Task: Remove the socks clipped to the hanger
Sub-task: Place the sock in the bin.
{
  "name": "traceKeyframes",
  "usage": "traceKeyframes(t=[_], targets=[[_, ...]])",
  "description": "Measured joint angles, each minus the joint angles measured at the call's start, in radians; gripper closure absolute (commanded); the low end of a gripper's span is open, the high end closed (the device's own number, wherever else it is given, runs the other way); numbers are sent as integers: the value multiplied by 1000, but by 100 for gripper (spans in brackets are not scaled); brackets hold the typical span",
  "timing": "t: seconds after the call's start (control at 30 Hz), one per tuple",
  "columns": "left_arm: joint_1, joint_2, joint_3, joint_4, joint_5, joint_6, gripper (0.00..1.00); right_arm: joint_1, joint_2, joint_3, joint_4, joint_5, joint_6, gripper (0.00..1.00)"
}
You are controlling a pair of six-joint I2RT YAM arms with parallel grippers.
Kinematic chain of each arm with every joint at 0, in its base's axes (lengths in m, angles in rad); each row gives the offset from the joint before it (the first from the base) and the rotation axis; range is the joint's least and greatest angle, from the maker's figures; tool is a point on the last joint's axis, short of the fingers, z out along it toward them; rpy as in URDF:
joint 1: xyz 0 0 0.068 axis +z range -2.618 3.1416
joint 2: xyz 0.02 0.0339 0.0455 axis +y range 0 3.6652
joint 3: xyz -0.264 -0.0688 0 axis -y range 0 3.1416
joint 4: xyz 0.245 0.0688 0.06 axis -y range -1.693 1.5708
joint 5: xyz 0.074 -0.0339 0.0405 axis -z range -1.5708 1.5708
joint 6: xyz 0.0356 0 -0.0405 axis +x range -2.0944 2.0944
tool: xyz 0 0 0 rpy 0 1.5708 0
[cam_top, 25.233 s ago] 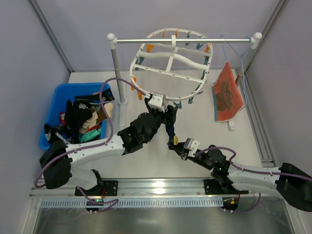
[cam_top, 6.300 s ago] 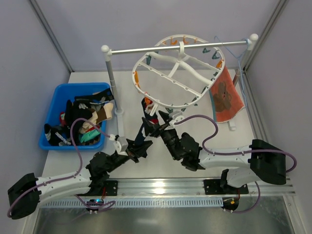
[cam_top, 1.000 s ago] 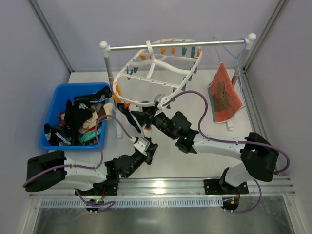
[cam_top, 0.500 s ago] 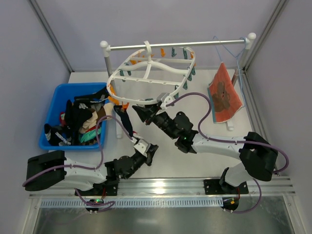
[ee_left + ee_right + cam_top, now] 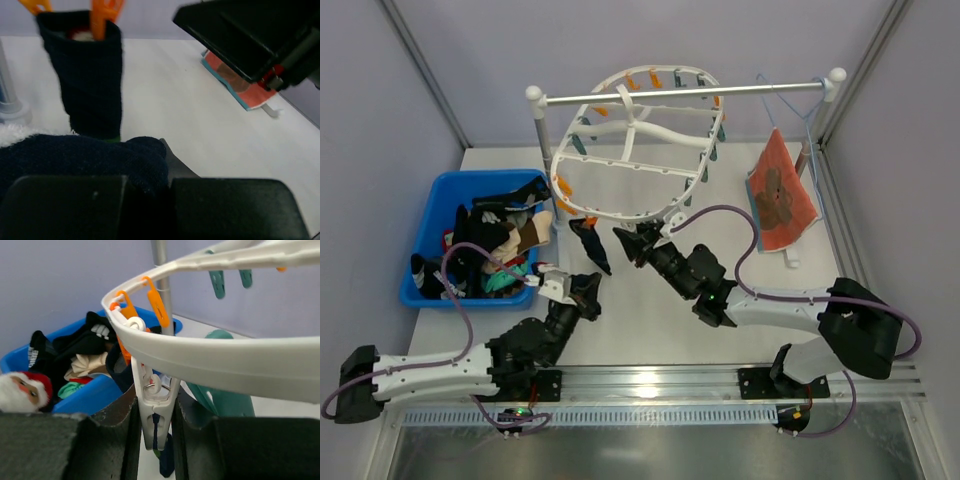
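Socks are soft, light and floppy, nothing fragile. Left gripper (image 5: 585, 288) is clamped on a loose navy sock (image 5: 95, 157). Right gripper (image 5: 154, 420) is pinching a white clip (image 5: 154, 407) on the hanger (image 5: 225, 365). The hanging sock (image 5: 92, 85) dangles from orange clips (image 5: 102, 17). I'd grab it just under those.

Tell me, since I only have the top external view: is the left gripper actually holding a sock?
Observer: Yes. The left wrist view shows the left gripper shut on a dark navy sock.
Operator: What is the right one touching?
Observer: The right gripper is closed on a white clip hanging from the rim of the hanger.
Operator: How is the sock on the hanger attached?
Observer: That dark sock is gripped along its top edge by orange clips.
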Motion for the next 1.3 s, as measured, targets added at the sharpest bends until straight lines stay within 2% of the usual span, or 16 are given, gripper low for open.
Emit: traceKeyframes(t=[0.17,0.27,0.33,0.47,0.7,0.77,0.87,0.9,0.93,0.97,1.0,1.03,1.3], targets=[[59,-111,64,-140,-60,25,100,-12,-80,-123,17,77,-3,96],[116,-86,129,-182,-108,58,100,-32,-151,-192,36,106,0,96],[191,-46,179,-216,-112,62,100,-50,-196,-233,48,113,9,96],[461,51,290,-305,-36,25,100,-91,-263,-312,61,106,38,96],[1070,264,494,-418,235,-173,100,-146,-338,-402,46,76,82,96],[1198,319,520,-418,275,-239,100,-156,-362,-415,45,61,93,96],[1260,364,515,-426,290,-309,98,-164,-388,-431,45,47,106,96],[1260,377,510,-426,296,-333,93,-166,-394,-433,44,44,109,96],[1258,386,503,-427,298,-347,80,-167,-399,-436,44,40,111,96],[1258,395,497,-429,299,-359,32,-168,-405,-439,43,36,114,96],[1258,404,491,-435,298,-370,13,-168,-412,-442,41,32,116,96],[1259,410,487,-442,298,-386,1,-168,-417,-444,40,29,117,96],[1259,387,483,-510,315,-455,0,-175,-425,-445,38,14,132,96]])
